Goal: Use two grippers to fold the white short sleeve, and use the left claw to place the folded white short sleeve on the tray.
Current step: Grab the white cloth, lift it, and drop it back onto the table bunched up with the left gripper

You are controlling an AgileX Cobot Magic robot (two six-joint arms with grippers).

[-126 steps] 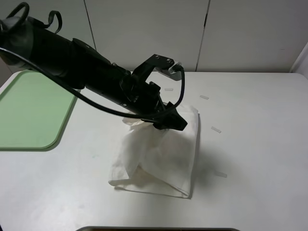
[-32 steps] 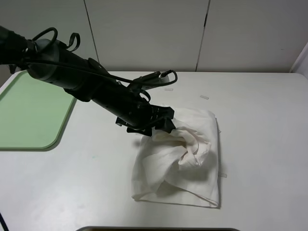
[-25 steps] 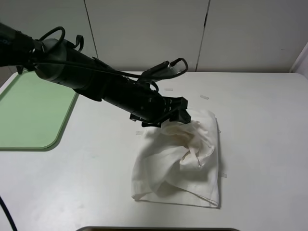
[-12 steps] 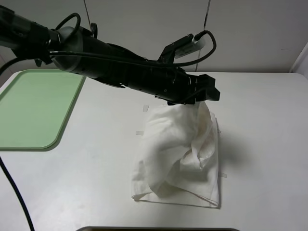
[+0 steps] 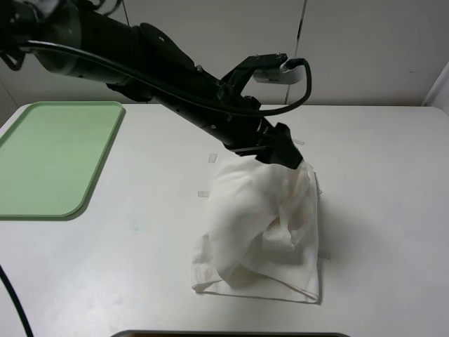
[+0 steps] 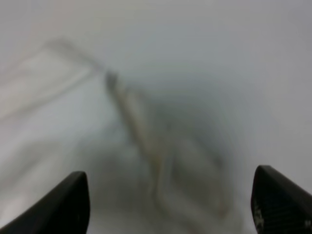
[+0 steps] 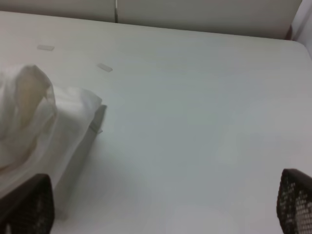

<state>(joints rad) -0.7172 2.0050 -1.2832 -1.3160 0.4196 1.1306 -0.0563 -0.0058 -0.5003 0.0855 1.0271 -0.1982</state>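
Observation:
The white short sleeve (image 5: 256, 232) lies bunched and puffed up at the table's middle, its near edge flat. My left claw (image 5: 287, 156) reaches across from the left and sits at the shirt's far right corner, in the air above the cloth. In the blurred left wrist view the left gripper (image 6: 170, 207) has its fingers (image 6: 73, 202) wide apart, with a cloth ridge (image 6: 146, 146) below and nothing pinched. The right gripper (image 7: 161, 207) is open over bare table, with the shirt (image 7: 29, 117) off to one side. The green tray (image 5: 49, 158) lies at the far left.
Small pale tape strips (image 5: 214, 158) (image 5: 323, 255) are stuck on the table around the shirt, and others show in the right wrist view (image 7: 104, 67). A wall of white panels stands behind the table. A dark edge shows at the front (image 5: 231, 334).
The left arm rose and swung right, from the shirt's middle to its far right corner. The upper cloth layer came along and now forms a smooth bulge. The near edge moved right and a little nearer.

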